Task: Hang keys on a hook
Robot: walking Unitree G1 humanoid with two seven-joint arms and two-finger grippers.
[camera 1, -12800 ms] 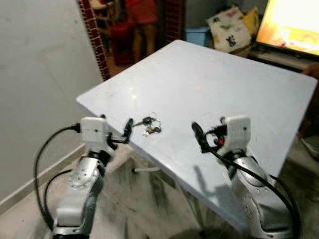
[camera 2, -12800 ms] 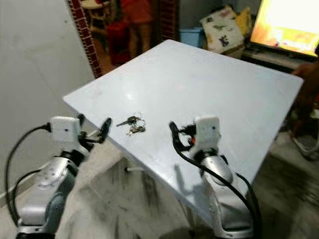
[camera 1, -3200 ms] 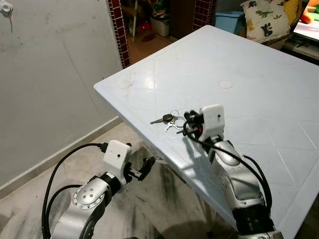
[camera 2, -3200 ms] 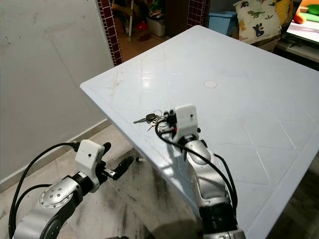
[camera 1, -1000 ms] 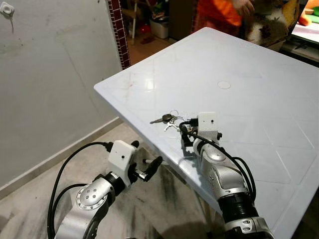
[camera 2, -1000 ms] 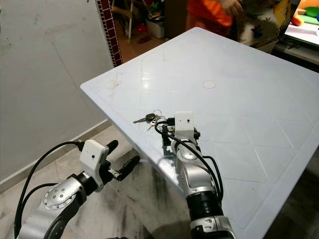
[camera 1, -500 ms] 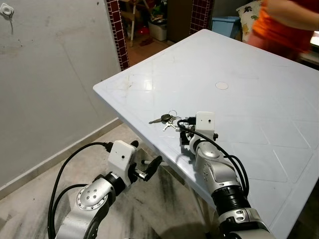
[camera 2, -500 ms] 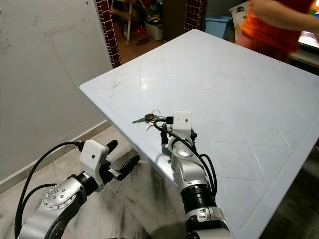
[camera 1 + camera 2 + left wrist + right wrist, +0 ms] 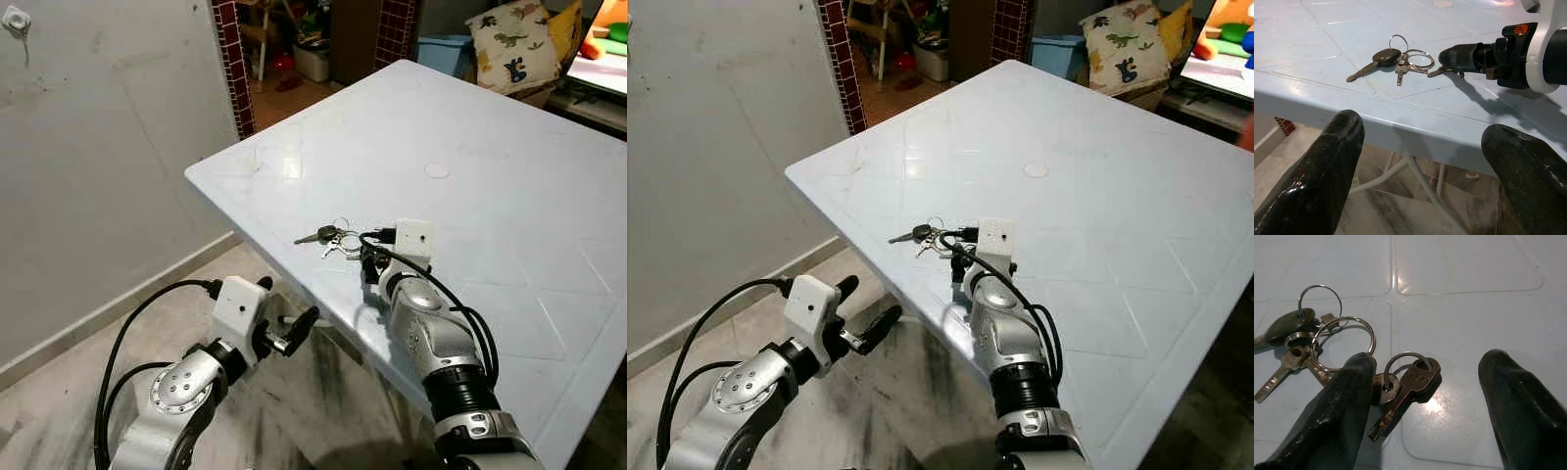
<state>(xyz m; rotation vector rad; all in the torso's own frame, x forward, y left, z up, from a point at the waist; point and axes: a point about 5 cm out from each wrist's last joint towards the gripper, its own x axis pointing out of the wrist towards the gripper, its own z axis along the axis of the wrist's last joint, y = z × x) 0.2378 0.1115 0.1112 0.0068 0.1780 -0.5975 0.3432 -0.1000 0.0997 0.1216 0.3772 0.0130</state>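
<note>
I saw the bunch of small metal keys on linked silver rings (image 9: 1337, 352) lying near the left front edge of the pale blue-white plastic table (image 9: 490, 127), w/ bare tabletop all round. My right gripper (image 9: 1425, 396) sat low on the table, fingers spread apart, one black finger (image 9: 1352, 401) touching the nearest key, nothing grasped. My left gripper (image 9: 1420, 161) hovered just off the table edge, fingers wide apart, pointing at the keys. Grey plaster wall (image 9: 98, 147) stood to the left; marbled floor (image 9: 323, 392) underneath.
</note>
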